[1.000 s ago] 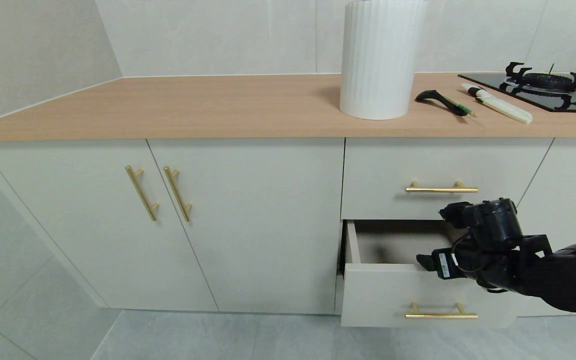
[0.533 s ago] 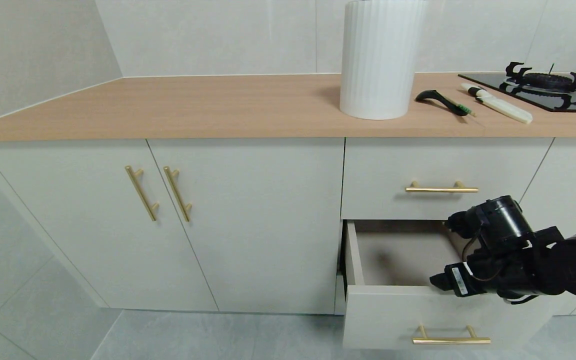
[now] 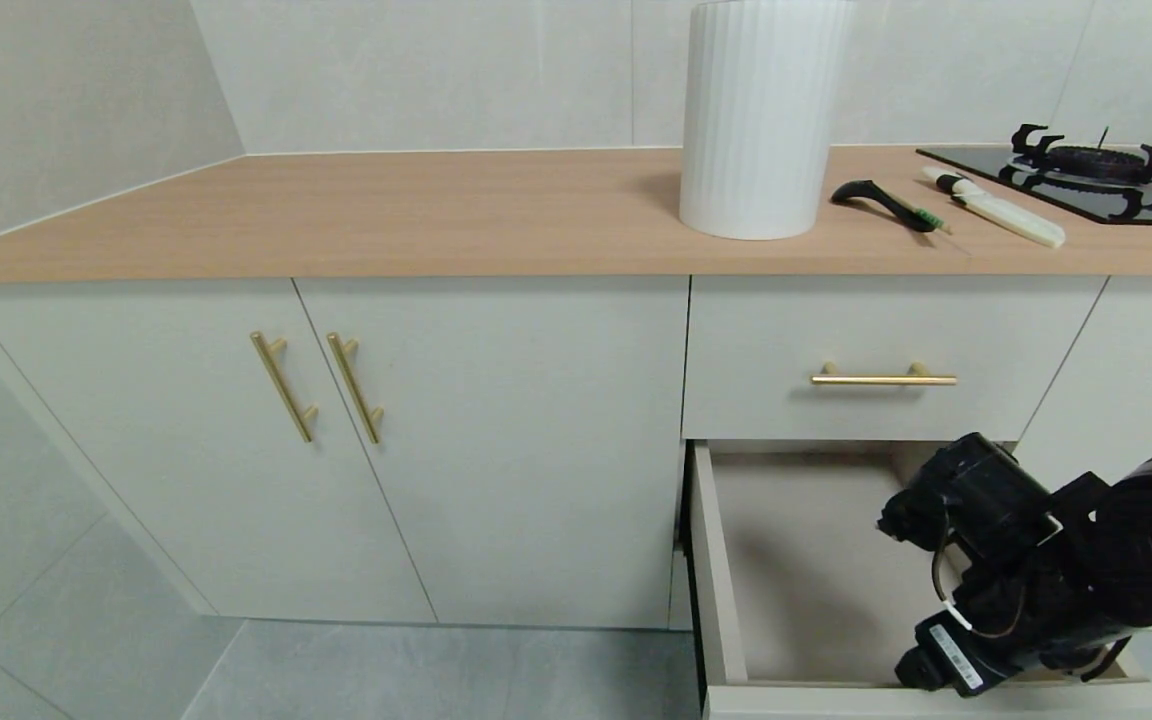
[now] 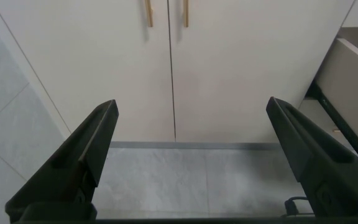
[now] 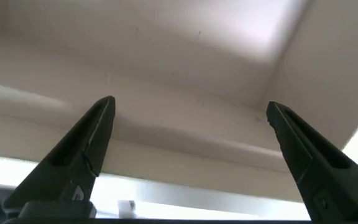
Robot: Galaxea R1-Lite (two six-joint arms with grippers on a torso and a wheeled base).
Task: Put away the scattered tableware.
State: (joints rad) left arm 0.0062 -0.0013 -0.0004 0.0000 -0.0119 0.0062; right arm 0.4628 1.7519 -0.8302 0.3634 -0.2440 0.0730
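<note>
The pale lower drawer (image 3: pixel 712 560) stands pulled far out beneath the shut upper drawer with a brass bar handle (image 3: pixel 882 379). The black right gripper (image 5: pixel 190 106) hangs inside it near the front panel, its two fingers spread wide with nothing between them. The black left gripper (image 4: pixel 191 102) is likewise released and empty, low down and facing the pale double cabinet doors (image 4: pixel 229 74). The scattered tableware lies up on the light wooden countertop (image 3: pixel 386 210) – a black-handled utensil with a green tip (image 3: pixel 886 205) and, just beside it, a long cream-white knife (image 3: pixel 1001 215) – between a tall white ribbed cylindrical container (image 3: pixel 756 120) and the black glass gas hob (image 3: pixel 1086 175), well apart from both grippers.
</note>
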